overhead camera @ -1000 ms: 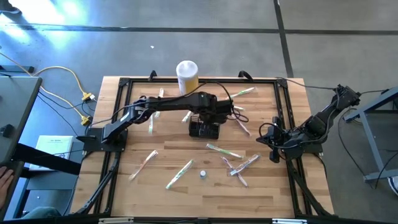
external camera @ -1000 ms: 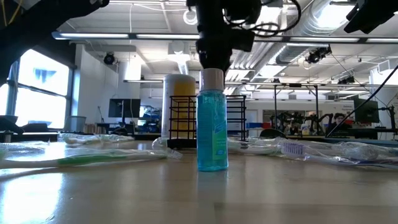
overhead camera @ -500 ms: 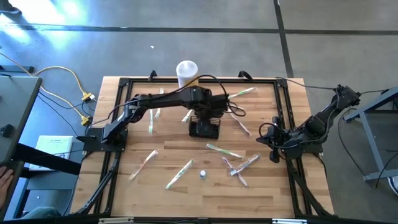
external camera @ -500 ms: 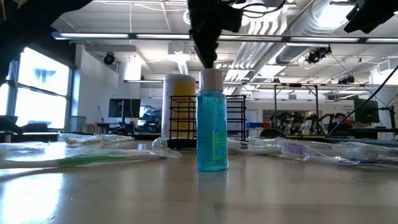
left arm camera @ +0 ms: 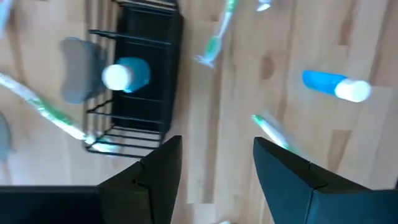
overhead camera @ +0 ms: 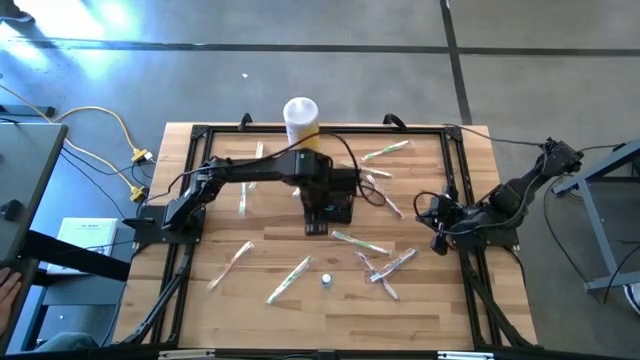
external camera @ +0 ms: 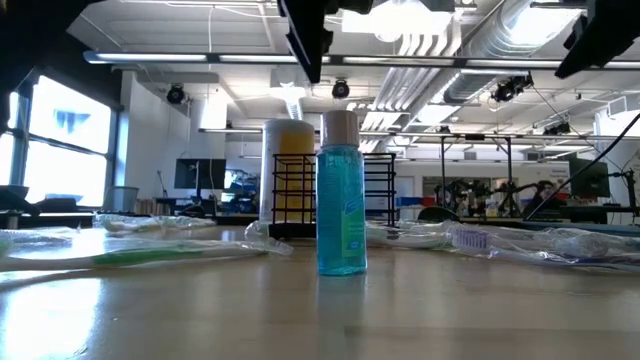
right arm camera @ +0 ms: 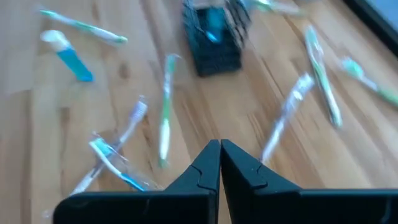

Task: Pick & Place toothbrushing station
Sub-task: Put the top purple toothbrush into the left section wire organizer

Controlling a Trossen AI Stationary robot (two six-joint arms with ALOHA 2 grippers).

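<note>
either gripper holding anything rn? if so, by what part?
Nothing held. Left gripper is open and empty beside the black basket, which already has a blue bottle inside; right gripper is shut on nothing.

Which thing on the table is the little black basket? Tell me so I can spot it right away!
Start at the wooden table and find the tall yellow-and-white canister at its far edge. Just in front of it, near the table's middle, sits the black wire basket, under the left arm. It is the only dark, boxy cage there; around it lie thin wrapped toothbrushes flat on the wood.
</note>
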